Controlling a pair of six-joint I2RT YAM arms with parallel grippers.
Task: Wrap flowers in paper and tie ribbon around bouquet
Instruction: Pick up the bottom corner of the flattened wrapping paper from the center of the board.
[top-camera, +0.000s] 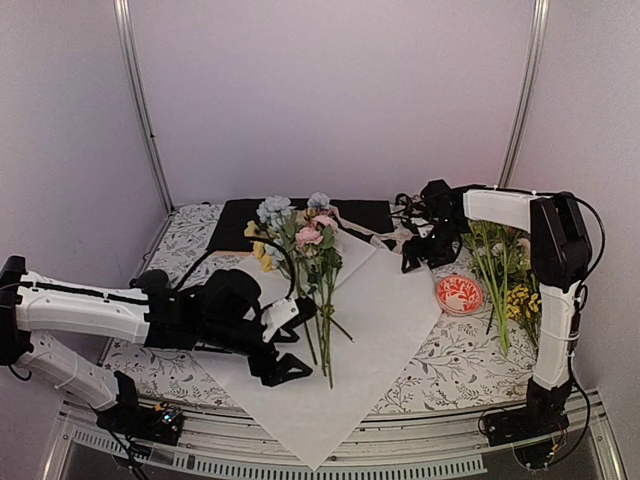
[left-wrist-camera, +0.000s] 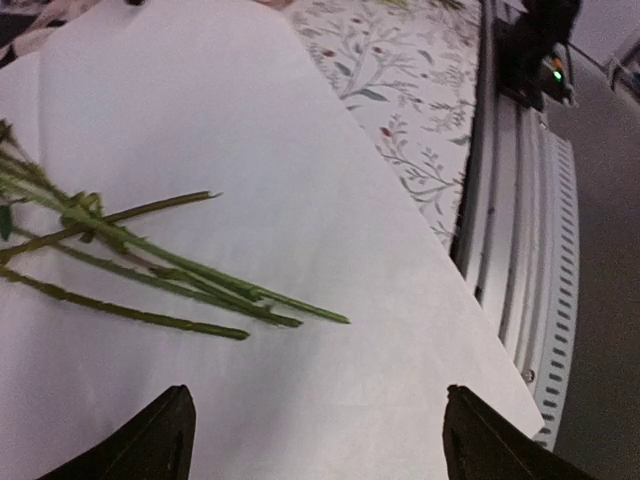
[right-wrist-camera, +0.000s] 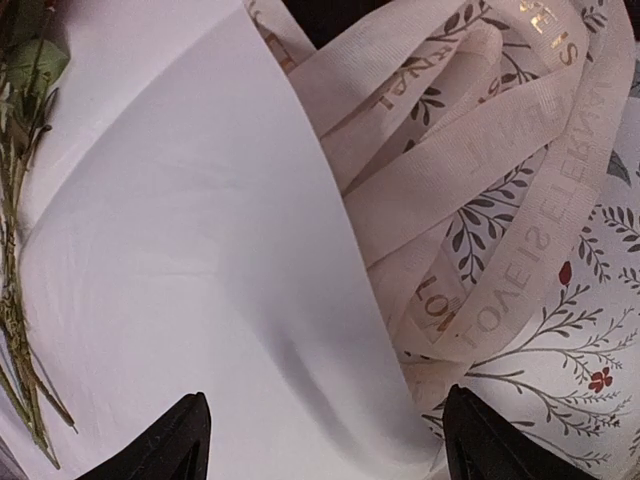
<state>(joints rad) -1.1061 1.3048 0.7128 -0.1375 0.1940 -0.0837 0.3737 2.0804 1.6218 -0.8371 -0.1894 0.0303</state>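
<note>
The flowers, blue, pink and yellow, lie loose on the flat white paper, stems toward the near edge. No wrapped bouquet is in view. My left gripper hovers open just left of the stem ends. In its wrist view the gripper is over bare paper, stems ahead. My right gripper is open at the paper's far right corner. There it straddles the raised paper edge, beside the piled cream ribbon.
A black sheet lies behind the paper. A red-and-white disc and orange-and-yellow sprigs sit at the right on the floral tablecloth. The metal front rail runs close to the paper's near corner.
</note>
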